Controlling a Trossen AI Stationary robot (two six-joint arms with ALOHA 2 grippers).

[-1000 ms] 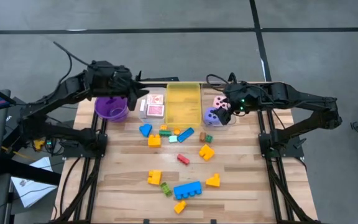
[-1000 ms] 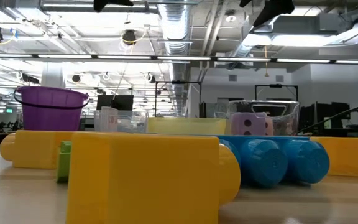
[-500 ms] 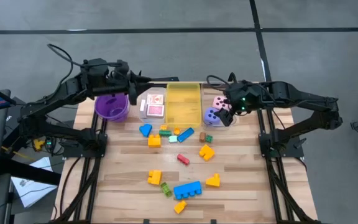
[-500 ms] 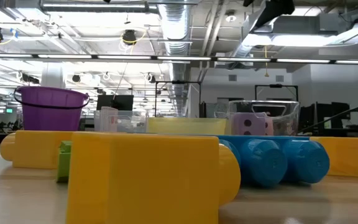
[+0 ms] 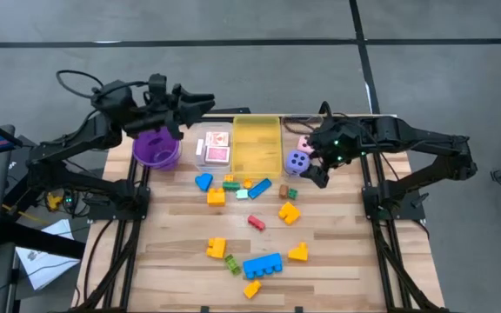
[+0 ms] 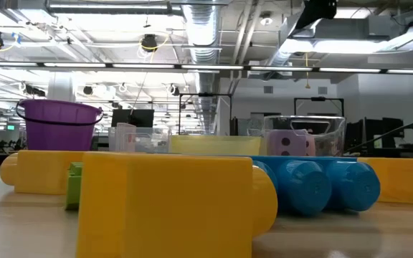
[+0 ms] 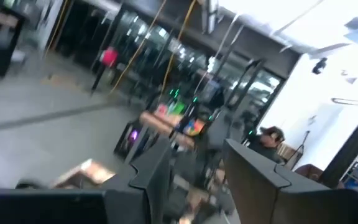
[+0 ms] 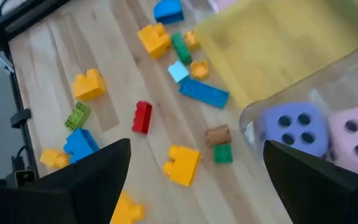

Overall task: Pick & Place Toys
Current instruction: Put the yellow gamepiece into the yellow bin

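Foam dice point(image 5: 299, 159), two, share one clear bin point(image 8: 303, 93); right end effector point(image 8: 194, 180) gapes empty.

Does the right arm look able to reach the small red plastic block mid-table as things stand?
Probably yes: the right gripper is open near the clear bin, and the red block lies alone on bare wood, other blocks between.

My left hand point(image 5: 200, 101) is raised at the far left corner; my right hand point(image 5: 317, 174), fingers spread wide, hangs near the far right edge.
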